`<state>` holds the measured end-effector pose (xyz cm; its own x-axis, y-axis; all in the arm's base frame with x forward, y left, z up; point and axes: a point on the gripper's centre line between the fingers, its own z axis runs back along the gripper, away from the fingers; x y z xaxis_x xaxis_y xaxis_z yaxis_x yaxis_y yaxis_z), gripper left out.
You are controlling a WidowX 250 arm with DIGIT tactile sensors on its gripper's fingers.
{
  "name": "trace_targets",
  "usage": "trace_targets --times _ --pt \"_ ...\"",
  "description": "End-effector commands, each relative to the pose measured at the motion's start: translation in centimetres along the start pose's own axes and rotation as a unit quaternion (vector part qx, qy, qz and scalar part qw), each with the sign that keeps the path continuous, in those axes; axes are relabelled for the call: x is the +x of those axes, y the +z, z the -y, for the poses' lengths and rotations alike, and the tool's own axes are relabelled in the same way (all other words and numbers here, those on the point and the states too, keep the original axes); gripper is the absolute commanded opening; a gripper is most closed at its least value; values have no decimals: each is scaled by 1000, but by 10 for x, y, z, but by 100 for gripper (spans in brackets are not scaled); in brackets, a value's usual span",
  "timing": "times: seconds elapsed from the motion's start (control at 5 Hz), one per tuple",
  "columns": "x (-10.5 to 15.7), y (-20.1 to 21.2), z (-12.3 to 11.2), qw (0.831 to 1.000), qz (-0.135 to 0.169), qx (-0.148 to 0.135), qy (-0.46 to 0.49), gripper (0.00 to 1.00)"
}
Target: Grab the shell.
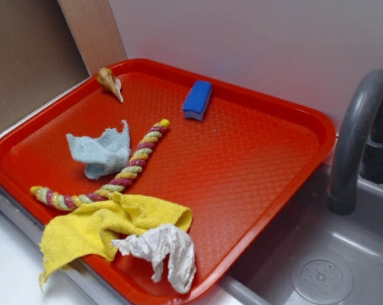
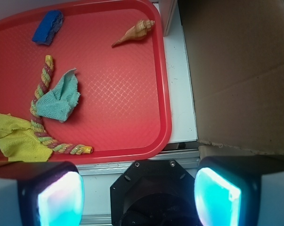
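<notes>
The shell (image 1: 109, 82) is a small tan-and-cream spiral conch lying at the far left corner of the red tray (image 1: 255, 165), its pale point aimed at the tray's middle. The wrist view shows the shell (image 2: 134, 32) near the upper right corner of the tray (image 2: 127, 108). My gripper (image 2: 139, 195) is open, its two glowing pads wide apart with nothing between them. It hovers high, outside the tray's near edge, well away from the shell. The exterior view does not show the gripper.
On the tray lie a blue sponge (image 1: 197, 100), a light blue cloth (image 1: 101, 151), a twisted rope toy (image 1: 112, 180), a yellow cloth (image 1: 102, 229) and a white rag (image 1: 166, 252). A grey sink with a faucet (image 1: 359, 136) stands to the right. Cardboard (image 2: 240, 70) lies beside the tray.
</notes>
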<state>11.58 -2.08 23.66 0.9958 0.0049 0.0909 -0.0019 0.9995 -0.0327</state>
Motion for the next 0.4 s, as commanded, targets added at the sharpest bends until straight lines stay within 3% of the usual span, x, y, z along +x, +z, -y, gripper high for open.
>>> trace_targets --times 0.0,0.2 --pt "0 0 0 1000 0 0 0 100" --pt "11 -17 14 992 -6 -23 127 100"
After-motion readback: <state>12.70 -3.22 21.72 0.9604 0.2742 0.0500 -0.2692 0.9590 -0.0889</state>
